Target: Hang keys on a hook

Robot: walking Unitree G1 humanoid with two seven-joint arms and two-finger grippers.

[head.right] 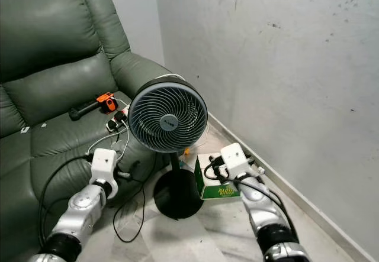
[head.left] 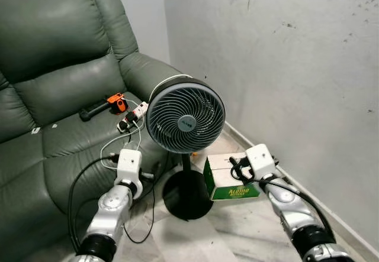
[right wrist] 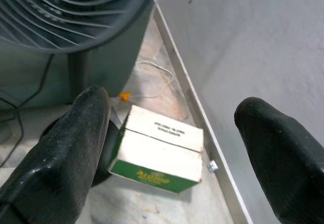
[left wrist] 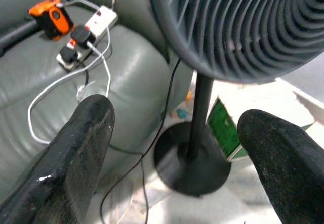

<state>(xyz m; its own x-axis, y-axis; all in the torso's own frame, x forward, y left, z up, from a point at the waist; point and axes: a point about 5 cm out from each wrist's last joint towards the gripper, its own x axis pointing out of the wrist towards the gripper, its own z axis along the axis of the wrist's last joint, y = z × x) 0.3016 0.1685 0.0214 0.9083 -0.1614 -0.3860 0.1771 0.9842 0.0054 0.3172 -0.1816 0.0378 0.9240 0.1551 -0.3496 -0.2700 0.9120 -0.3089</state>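
Green sofa (head.left: 53, 96) left, orange tool (head.left: 117, 103) and power strip (head.left: 133, 116) on seat; left gripper (left wrist: 172, 148) spread, empty; pedestal fan (head.left: 185, 117) centre; green-white box (head.left: 228, 179) on floor; right gripper (right wrist: 172, 143) spread, empty; keys' whereabouts cannot be told

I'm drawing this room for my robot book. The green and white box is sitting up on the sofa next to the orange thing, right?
Not quite. The green and white box sits on the floor beside the fan's round base, near the wall, as the left eye view shows. The orange thing is the one on the sofa, beside a white power strip.
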